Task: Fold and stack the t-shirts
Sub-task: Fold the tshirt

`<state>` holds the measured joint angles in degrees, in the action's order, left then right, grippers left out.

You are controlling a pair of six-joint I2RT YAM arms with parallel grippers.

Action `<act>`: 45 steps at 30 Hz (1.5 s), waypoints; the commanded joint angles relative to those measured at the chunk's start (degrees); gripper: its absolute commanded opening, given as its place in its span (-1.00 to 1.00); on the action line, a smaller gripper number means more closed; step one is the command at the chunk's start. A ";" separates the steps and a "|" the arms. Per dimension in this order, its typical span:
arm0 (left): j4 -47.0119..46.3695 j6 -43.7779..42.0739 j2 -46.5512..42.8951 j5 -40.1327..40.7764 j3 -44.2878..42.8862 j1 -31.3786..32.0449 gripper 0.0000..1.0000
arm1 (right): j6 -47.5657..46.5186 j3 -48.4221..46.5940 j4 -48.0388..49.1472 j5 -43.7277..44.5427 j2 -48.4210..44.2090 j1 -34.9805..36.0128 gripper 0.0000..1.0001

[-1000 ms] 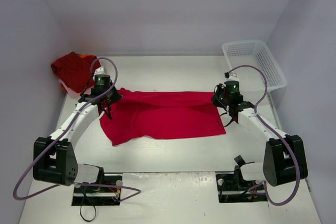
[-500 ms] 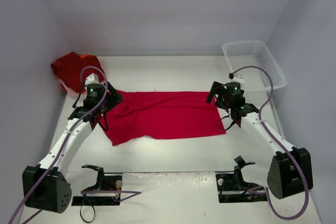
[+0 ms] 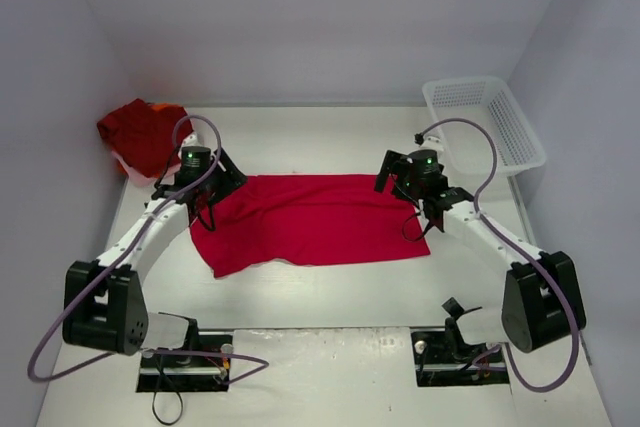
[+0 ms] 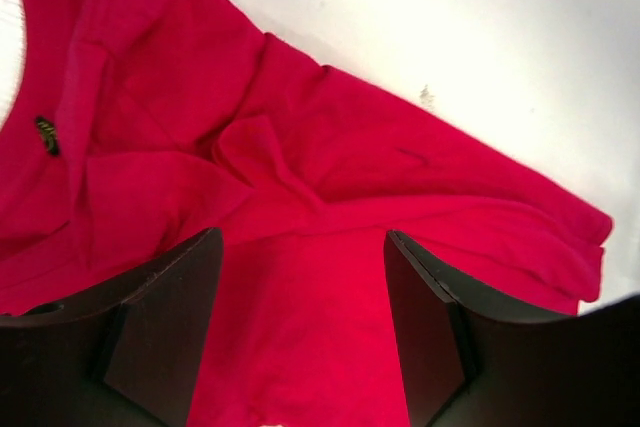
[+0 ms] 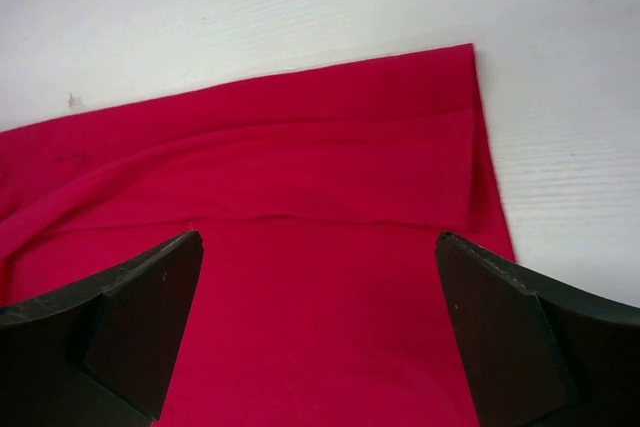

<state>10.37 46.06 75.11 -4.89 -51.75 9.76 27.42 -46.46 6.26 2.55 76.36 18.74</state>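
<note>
Red shirt (image 3: pixel 315 219) flat mid-bench (image 3: pixel 330 137), long axis 9 to 3, collar end at 9, hem at 3. Left jaws spread over collar end, right jaws spread wide over hem, nothing pinched by either. Red pile (image 3: pixel 140 132) at 10, basket (image 3: pixel 485 117) at 2. Likely next: another fold. Pinch all layers at both ends together, lift low, carry evenly, line up edges. Bunched cloth at 9: flatten first to avoid a crooked fold.

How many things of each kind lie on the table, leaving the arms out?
Red t-shirt spread flat: 1
Red cloth heap at the far left: 1 (how many shirts are in it cannot be told)
White mesh basket: 1
Total: 3
</note>
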 commanded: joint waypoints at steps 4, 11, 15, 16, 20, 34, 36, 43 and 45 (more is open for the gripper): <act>-7.73 -0.89 7.50 -4.08 -4.67 0.96 0.20 | -0.60 -3.72 8.85 -1.84 5.11 0.68 0.92; -9.40 -2.56 13.83 -5.13 -10.21 2.11 0.20 | -2.90 -9.09 7.89 2.98 10.30 -0.02 0.79; -9.41 -2.73 16.90 -6.62 -13.11 2.28 0.20 | -1.41 -10.84 6.22 5.36 12.50 -2.04 0.72; -9.40 -2.56 17.78 -7.41 -13.64 2.28 0.20 | -1.32 -11.46 5.96 5.62 13.02 -2.74 0.72; -11.78 -2.21 18.84 -7.42 -13.73 2.98 0.20 | -0.97 -11.99 5.34 5.98 15.48 -4.50 0.71; -11.34 -1.94 18.58 -7.51 -13.64 3.25 0.20 | 2.11 -12.08 5.43 1.85 20.76 -7.14 0.58; -11.25 -2.12 18.32 -7.60 -13.64 3.25 0.20 | 2.46 -11.55 5.69 1.41 21.02 -7.14 0.58; -11.07 -2.12 18.23 -7.33 -13.20 3.34 0.20 | 2.11 -10.23 7.44 0.79 21.82 -7.05 0.52; -10.99 -2.12 18.23 -7.33 -13.03 3.25 0.20 | 2.02 -10.23 7.62 0.88 21.99 -7.14 0.50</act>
<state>2.22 44.25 96.40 -12.19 -63.11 12.80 29.08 -56.45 10.24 3.49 98.30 11.66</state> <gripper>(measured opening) 0.600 0.755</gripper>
